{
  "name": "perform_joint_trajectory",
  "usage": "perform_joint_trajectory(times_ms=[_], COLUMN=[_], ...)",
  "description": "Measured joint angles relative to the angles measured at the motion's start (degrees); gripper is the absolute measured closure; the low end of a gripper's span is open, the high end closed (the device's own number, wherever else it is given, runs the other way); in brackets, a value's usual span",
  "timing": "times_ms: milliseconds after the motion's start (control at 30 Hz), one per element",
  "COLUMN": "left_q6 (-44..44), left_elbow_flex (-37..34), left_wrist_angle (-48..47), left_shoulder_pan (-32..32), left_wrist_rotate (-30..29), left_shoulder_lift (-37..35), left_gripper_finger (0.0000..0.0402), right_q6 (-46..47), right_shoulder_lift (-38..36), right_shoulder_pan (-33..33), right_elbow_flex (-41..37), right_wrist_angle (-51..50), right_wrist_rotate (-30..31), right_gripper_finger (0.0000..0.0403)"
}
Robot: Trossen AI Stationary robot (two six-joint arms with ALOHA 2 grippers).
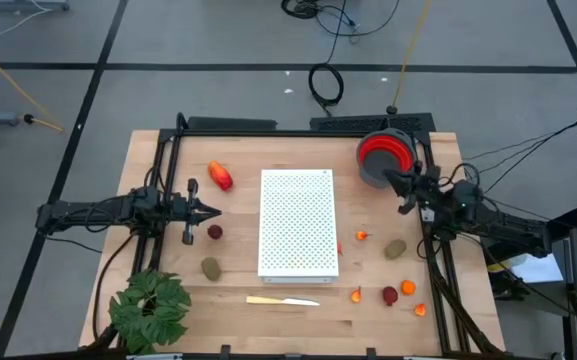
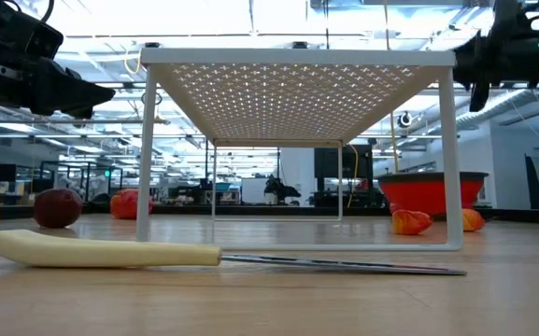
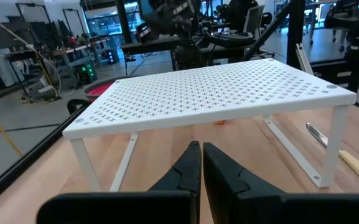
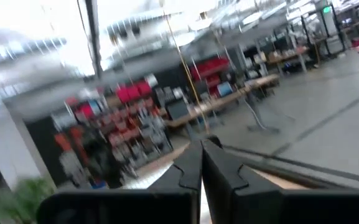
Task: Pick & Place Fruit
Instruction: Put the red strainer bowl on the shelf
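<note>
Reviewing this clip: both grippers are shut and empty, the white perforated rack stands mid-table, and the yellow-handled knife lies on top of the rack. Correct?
Not quite. The knife lies on the table in front of the white rack, not on top of it; the high view shows this. The left gripper and right gripper are indeed shut and empty.

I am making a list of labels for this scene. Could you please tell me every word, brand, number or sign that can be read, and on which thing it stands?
No readable text in any view.
White rack: only a pattern of holes, no writing.
Knife, red bowl, fruit pieces: no labels show.
Room behind the table in the low view: screens and signs too small to read.
Right wrist view: shelves too blurred to read.
</note>
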Motion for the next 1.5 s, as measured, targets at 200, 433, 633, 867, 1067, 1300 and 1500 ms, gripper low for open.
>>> perform_joint_trajectory(times_ms=[200,433,633,867,1067,1300,1500], left_q6=[0.4,0.1,0.1,0.0,0.0,0.0,0.0], left_elbow_flex=[0.0,0.0,0.0,0.0,0.0,0.0,0.0], left_wrist_angle=[0.0,0.1,0.2,0.2,0.2,0.2,0.2], left_shoulder_pan=[0.0,0.0,0.0,0.0,0.0,0.0,0.0], left_wrist_rotate=[0.0,0.0,-0.1,-2.1,-3.4,-3.4,-3.4], left_shoulder_lift=[0.0,0.0,0.0,0.0,0.0,0.0,0.0], left_gripper_finger=[0.0382,0.0382,0.0382,0.0382,0.0382,0.0382,0.0382], right_q6=[5.7,4.2,4.0,14.2,19.5,20.3,17.3], right_shoulder_lift=[0.9,9.8,21.0,34.1,43.7,51.8,56.0], right_shoulder_pan=[0.0,0.0,-0.3,-4.3,-10.4,-20.0,-26.1], right_elbow_flex=[1.6,11.9,26.7,43.1,51.2,53.3,53.3], right_wrist_angle=[3.6,-6.8,-25.6,-51.6,-68.9,-82.0,-83.1], right_wrist_rotate=[7.6,12.1,17.5,18.0,17.4,8.3,2.6], right_gripper_finger=[0.0402,0.0402,0.0402,0.0403,0.0403,0.0403,0.0401])
